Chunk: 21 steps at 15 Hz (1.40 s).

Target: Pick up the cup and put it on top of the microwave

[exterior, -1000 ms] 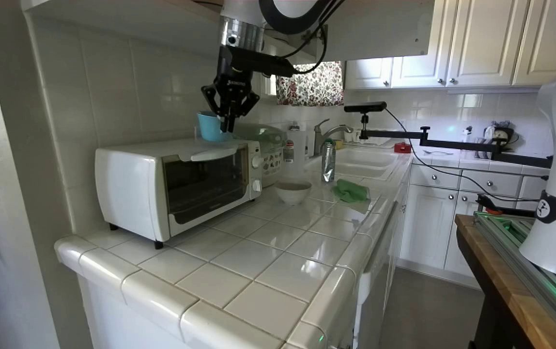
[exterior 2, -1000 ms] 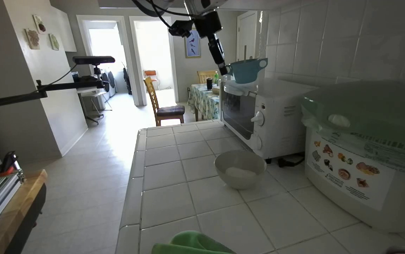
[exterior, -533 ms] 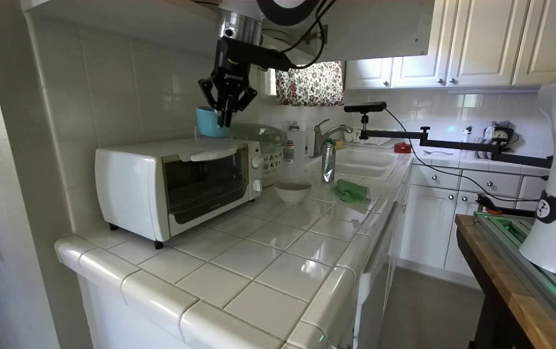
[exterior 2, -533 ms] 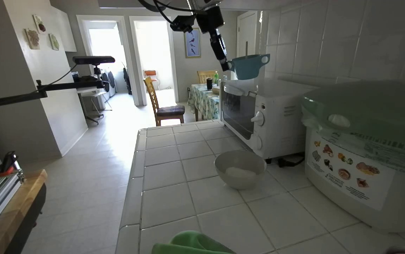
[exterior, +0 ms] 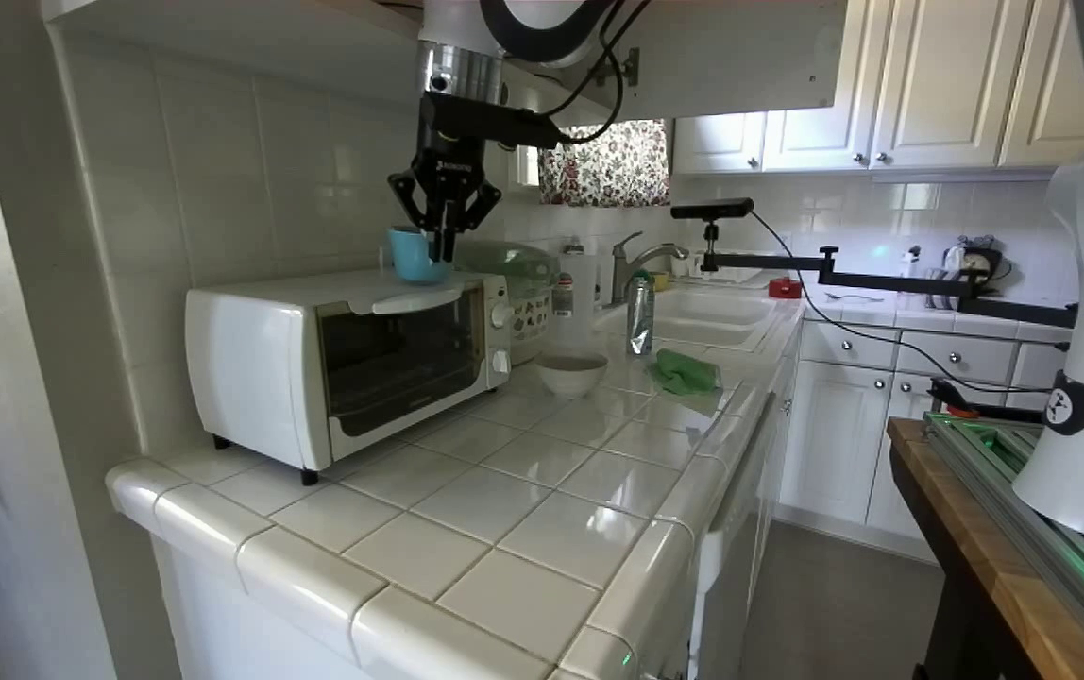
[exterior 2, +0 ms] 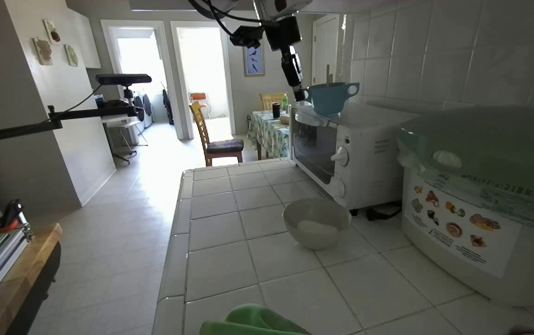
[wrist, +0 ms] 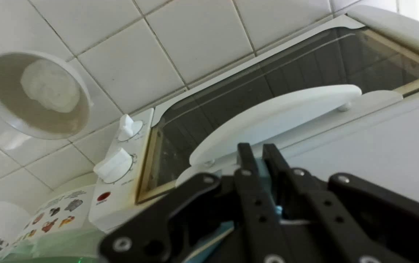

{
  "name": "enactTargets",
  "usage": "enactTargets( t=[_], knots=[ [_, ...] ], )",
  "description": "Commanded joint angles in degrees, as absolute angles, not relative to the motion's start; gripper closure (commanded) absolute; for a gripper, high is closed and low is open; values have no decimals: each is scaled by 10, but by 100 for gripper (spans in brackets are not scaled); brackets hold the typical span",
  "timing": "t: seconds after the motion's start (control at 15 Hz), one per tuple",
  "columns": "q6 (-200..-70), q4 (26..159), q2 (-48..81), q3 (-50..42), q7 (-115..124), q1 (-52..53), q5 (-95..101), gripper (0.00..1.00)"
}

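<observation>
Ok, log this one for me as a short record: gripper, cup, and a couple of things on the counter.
gripper: closed on the cup, at one side
cup pose: roughly upright
cup place: at the top of the toaster oven; contact unclear
release: not yet
bowl: on the counter, apart from the toaster oven
green cloth: crumpled on the counter

In an exterior view, we are looking slightly down from just off an end corner of the bench (exterior: 495, 501), facing along its long edge toward the sink (exterior: 712, 310). In an exterior view, we are facing the bench's short end edge from close behind the cloth (exterior 2: 253, 322). Both are taking in the oven (exterior: 353, 368) and the bowl (exterior: 572, 380). In the wrist view, we are peering down from close above the oven, also catching the bowl.
</observation>
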<state>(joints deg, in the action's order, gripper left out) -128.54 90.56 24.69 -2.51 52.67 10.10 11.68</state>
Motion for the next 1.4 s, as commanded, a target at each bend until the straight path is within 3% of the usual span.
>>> enactTargets(
  t=[0.0, 0.8, 0.87, 1.0, 1.33],
  knots=[
    [-1257, 867, 269, -24, 523, 98, 97, 97],
    [-1229, 833, 287, -26, 525, 101, 99, 97],
    [-1227, 832, 287, -26, 525, 101, 99, 62],
    [-1226, 832, 288, -26, 525, 101, 100, 55],
    [-1220, 832, 287, -27, 526, 102, 102, 19]
  ],
)
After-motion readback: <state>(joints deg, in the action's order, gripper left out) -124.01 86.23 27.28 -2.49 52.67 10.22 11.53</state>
